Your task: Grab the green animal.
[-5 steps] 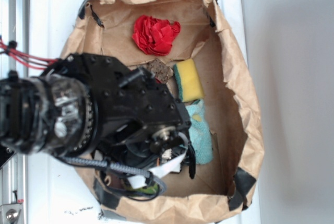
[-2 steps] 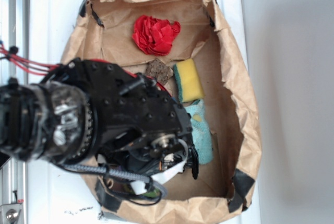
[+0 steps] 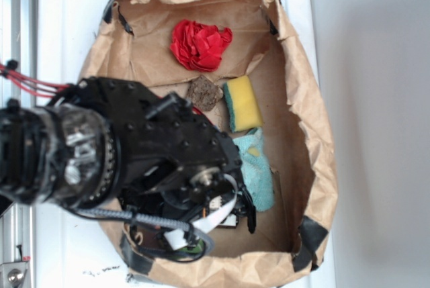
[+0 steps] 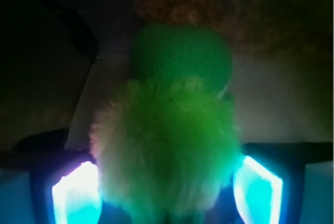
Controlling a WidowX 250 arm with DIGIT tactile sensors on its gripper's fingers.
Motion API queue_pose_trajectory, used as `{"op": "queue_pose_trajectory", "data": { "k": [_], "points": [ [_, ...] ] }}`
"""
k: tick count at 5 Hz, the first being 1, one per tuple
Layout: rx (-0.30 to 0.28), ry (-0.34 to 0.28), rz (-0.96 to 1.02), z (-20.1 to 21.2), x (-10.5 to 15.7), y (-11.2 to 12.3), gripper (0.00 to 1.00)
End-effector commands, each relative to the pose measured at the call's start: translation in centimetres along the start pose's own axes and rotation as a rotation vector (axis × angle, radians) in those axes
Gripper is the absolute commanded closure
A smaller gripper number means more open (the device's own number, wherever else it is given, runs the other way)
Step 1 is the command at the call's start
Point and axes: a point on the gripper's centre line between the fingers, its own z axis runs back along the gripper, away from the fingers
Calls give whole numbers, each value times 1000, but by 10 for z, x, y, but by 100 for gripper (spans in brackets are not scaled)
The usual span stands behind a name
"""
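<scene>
A brown paper bag (image 3: pixel 306 100), laid open like a tray w/ crumpled walls and black tape at the corners, sits on the white worktop (image 3: pixel 67 6). Inside it, toward the far end, lies a crumpled red cloth (image 3: pixel 199 44). Just in front of that is a small brown rough-looking piece (image 3: pixel 203 92), and right beside it a yellow sponge (image 3: pixel 243 103) w/ a green edge. A light teal terry cloth (image 3: pixel 256 167) lies next to the sponge, touching its near end, along the bag's right half.

The black robot arm (image 3: pixel 134 154) covers most of the bag's left and near part in the exterior view, so the floor under it is hidden.

The wrist view shows what's down there: the green animal (image 4: pixel 167 151), fuzzy lime-green body w/ a darker green rounded part on top, fills the middle of the frame, sitting directly between the two fingers (image 4: pixel 258 187) of the hand (image 4: pixel 167 190). The fingers glow blue-white on either side of the fluff and look to be right up against it, one per flank. Whether they're actually squeezing the toy or just flanking it, can't tell, the view is dim and blurry. Brown paper of the bag shows behind the toy.
</scene>
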Motion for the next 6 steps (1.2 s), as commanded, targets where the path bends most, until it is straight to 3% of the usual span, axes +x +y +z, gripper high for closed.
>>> {"op": "queue_pose_trajectory", "data": {
  "k": [1, 2, 5, 6],
  "points": [
    [92, -11, -52, 7, 30, 11, 0],
    [101, -9, -41, 4, 29, 15, 100],
    [114, 4, 30, 7, 23, 17, 100],
    [185, 36, 198, 13, 17, 16, 100]
  ]
}}
